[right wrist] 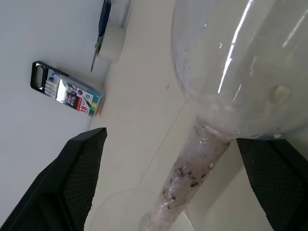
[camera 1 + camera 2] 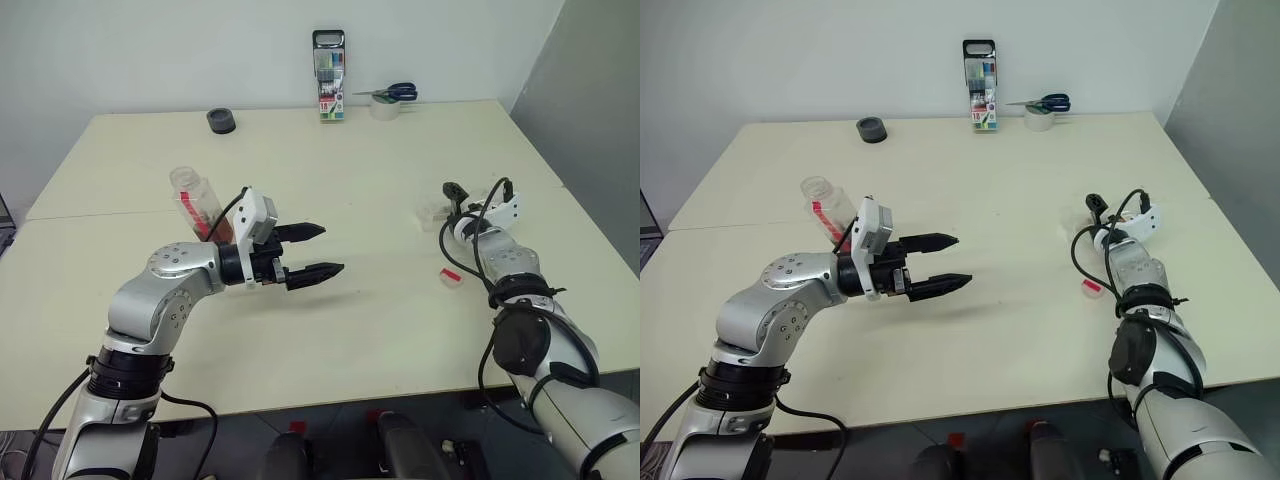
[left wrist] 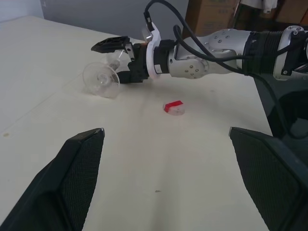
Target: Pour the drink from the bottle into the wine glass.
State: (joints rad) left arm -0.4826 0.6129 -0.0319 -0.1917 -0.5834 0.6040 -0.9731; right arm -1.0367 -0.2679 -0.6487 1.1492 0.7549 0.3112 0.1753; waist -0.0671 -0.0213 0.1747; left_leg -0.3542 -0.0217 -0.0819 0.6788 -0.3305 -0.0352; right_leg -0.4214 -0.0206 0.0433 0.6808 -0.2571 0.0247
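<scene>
While the cream table (image 2: 330, 330) carries everything, our left gripper (image 2: 310, 252) hovers mid-table, fingers spread and empty. The clear plastic bottle (image 2: 195, 203) with the red label strip stands uncapped behind that wrist, reddish drink (image 2: 222, 231) low inside. The clear stemmed wine glass (image 3: 102, 79) lies tipped over; our right gripper (image 3: 116, 58) straddles its stem, fingers apart, likely to right it. The red-and-white cap (image 3: 173, 107) lies nearby.

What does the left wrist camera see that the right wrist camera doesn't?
Left wrist view: the red-and-white cap lying on the table, and the right gripper, open around the stem of the wine glass. Right wrist view: the marker-pen case, scissors and tape roll by the wall. Both: the wine glass and the table.
</scene>
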